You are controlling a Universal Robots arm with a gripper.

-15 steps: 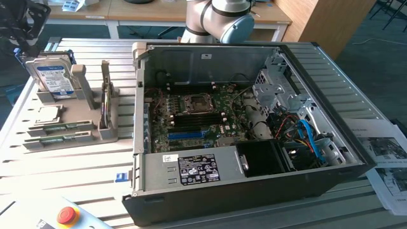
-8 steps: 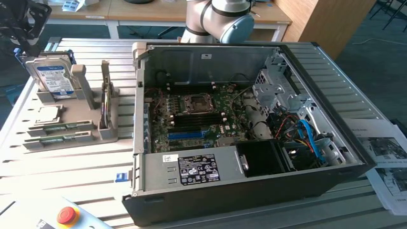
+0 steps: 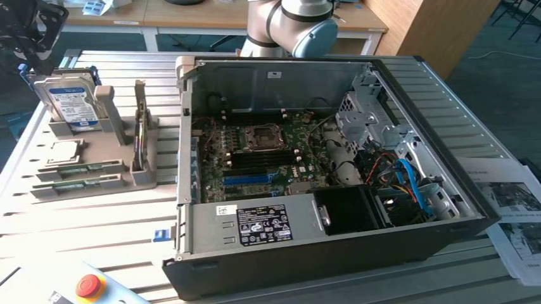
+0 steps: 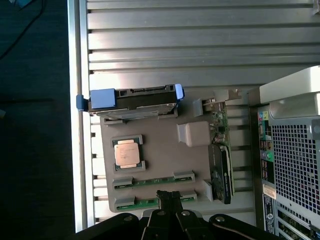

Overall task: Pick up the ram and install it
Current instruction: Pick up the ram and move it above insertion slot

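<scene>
Black gripper (image 4: 169, 199) clenched, empty, high above the tray with the long thin green circuit-board ram stick (image 4: 146, 203). The stick is slotted in the grey plastic tray (image 4: 160, 160), at 9 o'clock of the black PC case (image 3: 338, 253) in the exterior view. Likely light, stiff, fragile: pinch mid-length across the flat faces.

A ribbed metal table (image 3: 101, 215) carries an open black computer case (image 3: 321, 256) in the middle. A grey parts holder (image 3: 110, 155) sits just beside it, toward the exterior view's left. Printed papers (image 3: 511, 209) lie at the right edge, and a box with a red button (image 3: 89, 286) sits at the near left corner.
</scene>
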